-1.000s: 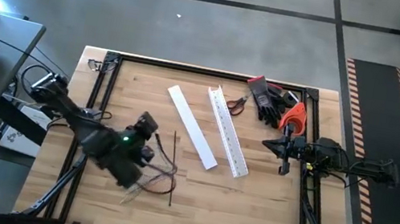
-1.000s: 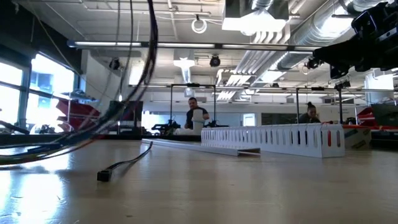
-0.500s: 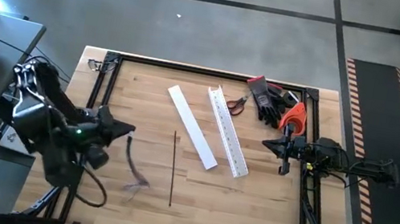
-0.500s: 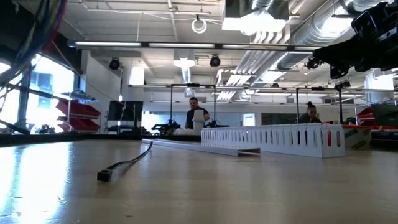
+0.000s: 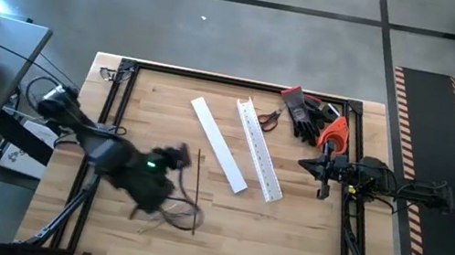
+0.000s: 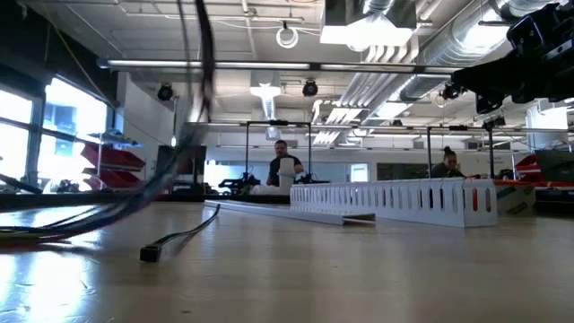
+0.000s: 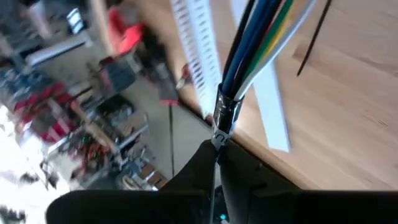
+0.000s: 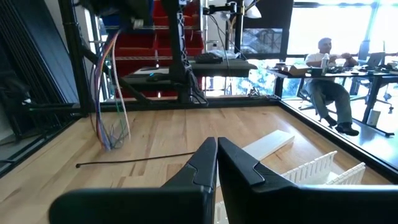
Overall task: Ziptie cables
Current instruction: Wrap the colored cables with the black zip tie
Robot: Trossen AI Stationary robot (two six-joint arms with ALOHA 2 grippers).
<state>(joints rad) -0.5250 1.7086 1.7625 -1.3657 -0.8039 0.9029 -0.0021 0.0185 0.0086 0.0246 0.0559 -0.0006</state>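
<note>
Left gripper (image 5: 174, 158) over the desk's (image 5: 283, 239) left half, fingers clamped on one end of the cables (image 7: 261, 37), near a sleeve that collects them. Bundle lifted and hanging, free ends trailing down to the wood (image 8: 111, 134); probably raised so the strands fall together and can be gathered for tying. Colours in the bundle: dark blue, green, yellow, grey-white.

Just beside, toward the middle: a thin black strip (image 5: 196, 198) lying flat and straight on the desk, apart from the bundle; likely the ziptie, left within reach. Not yet around the cables.

Centre: flat white cover (image 5: 219, 145) and slotted channel (image 5: 258, 149) lying side by side, angled, untouched.

Far right corner: black gloves (image 5: 306, 116), an orange-handled tool (image 5: 332, 131), small cutters (image 5: 270, 116), parked clear of the work.

Right edge: right gripper (image 8: 216, 151) waiting, fingers pressed together, holding nothing.

No readable writing or brand anywhere.
</note>
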